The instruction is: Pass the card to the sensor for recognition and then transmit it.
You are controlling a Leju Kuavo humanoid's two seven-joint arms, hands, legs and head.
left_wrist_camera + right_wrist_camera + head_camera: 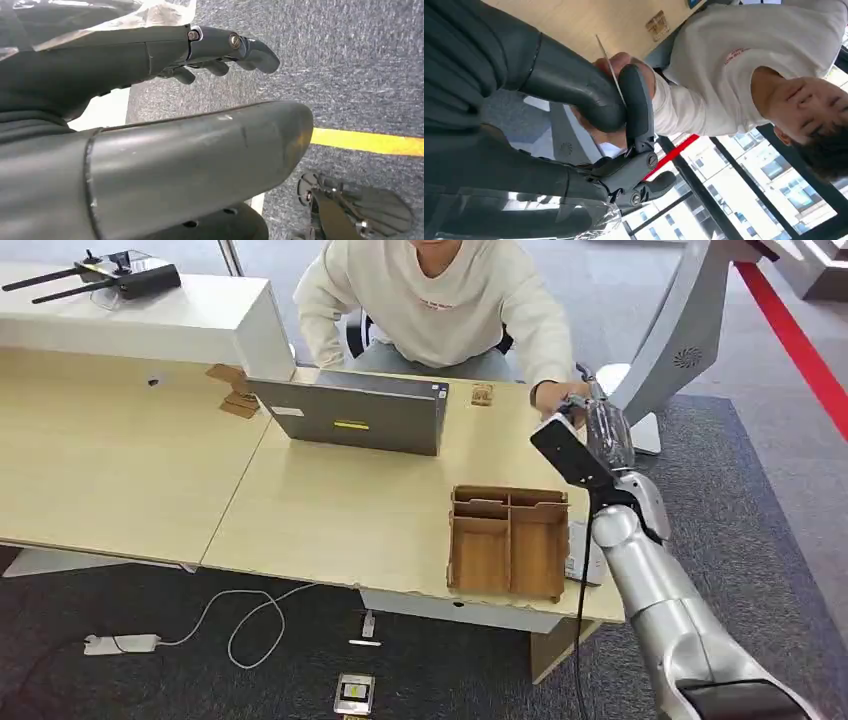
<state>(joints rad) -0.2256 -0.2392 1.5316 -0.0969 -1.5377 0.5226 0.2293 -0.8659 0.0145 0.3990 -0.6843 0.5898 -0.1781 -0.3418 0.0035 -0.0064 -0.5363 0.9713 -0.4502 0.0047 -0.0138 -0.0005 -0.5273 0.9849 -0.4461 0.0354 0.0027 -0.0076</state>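
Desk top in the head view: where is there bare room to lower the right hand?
Bare wood lies between the laptop and the wooden organizer, and across the desk left of the laptop. It is crowded at the far right edge, where the right hand pinches the card at the person's hand.

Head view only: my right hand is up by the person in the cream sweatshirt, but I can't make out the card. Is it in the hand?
Observer: Yes. The right hand pinches the thin white card between its thick grey thumb and a dark finger.
Operator: Is the person on it?
Observer: The person's hand lies right at the card, behind the thumb.
Operator: Left hand?
Observer: The left hand hangs empty, fingers apart, over grey carpet.
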